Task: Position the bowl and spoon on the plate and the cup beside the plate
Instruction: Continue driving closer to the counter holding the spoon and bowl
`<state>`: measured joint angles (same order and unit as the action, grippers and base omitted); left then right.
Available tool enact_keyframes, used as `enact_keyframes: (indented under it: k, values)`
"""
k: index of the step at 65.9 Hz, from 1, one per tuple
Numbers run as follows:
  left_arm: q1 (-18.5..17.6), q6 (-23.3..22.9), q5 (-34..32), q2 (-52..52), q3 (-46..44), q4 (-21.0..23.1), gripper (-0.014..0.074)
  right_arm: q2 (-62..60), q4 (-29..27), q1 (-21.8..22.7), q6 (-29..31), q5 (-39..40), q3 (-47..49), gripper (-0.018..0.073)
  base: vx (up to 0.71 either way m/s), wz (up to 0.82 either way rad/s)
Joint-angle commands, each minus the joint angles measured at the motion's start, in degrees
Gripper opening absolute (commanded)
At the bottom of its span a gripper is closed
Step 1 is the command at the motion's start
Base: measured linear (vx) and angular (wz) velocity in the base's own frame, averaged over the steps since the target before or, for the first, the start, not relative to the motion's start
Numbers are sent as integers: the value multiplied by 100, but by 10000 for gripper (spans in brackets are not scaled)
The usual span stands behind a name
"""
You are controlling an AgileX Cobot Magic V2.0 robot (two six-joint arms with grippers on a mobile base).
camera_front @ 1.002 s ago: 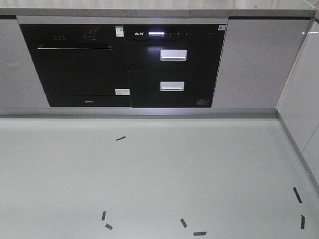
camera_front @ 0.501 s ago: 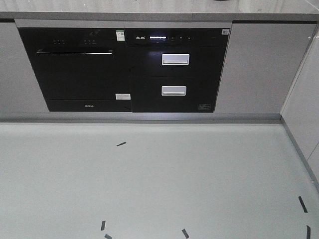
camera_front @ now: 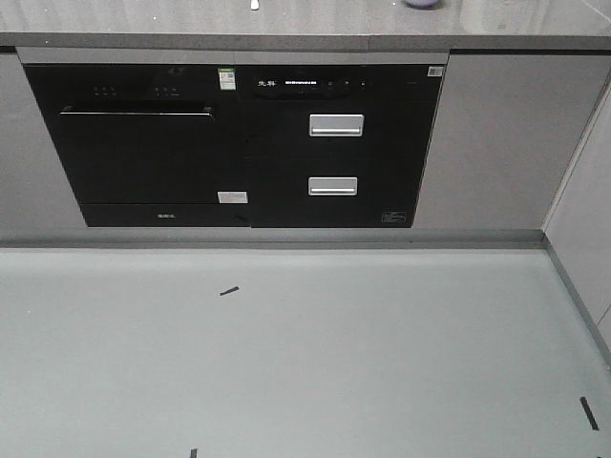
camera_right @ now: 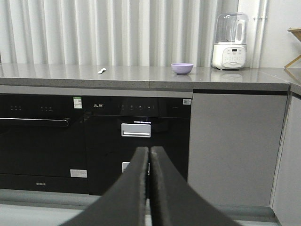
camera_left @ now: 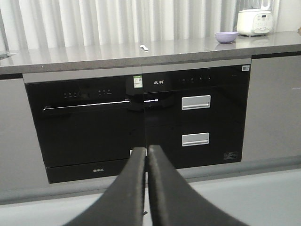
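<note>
One bowl [camera_right: 182,68] sits on counter [camera_right: 235,84], well beyond closed right pincer [camera_right: 149,150].

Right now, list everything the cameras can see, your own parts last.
countertop: one, grey, above the black units
spoon: one, whitish, on countertop
bowl: one, pale lilac, on countertop, right of spoon, apart from it
appliance: one, white, on countertop, right of bowl
black units: two, side by side; right one has two silver handles
curtain: white, behind countertop
tape marks: three, black, on grey floor
left claw: one, black, shut, empty
right claw: one, black, shut, empty
</note>
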<state>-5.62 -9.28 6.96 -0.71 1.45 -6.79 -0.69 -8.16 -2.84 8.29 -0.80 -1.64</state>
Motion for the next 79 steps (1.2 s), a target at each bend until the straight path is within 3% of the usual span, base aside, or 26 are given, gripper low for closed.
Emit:
enact_keyframes:
  k: [1,79]
  values:
    - [1,-55,-441,-92,171,11,-6,-32,19,24,55,437,-1,-2,14,-2]
    - [1,-55,-441,-92,171,11,-6,-32,19,24,55,437,-1,-2,13,-2]
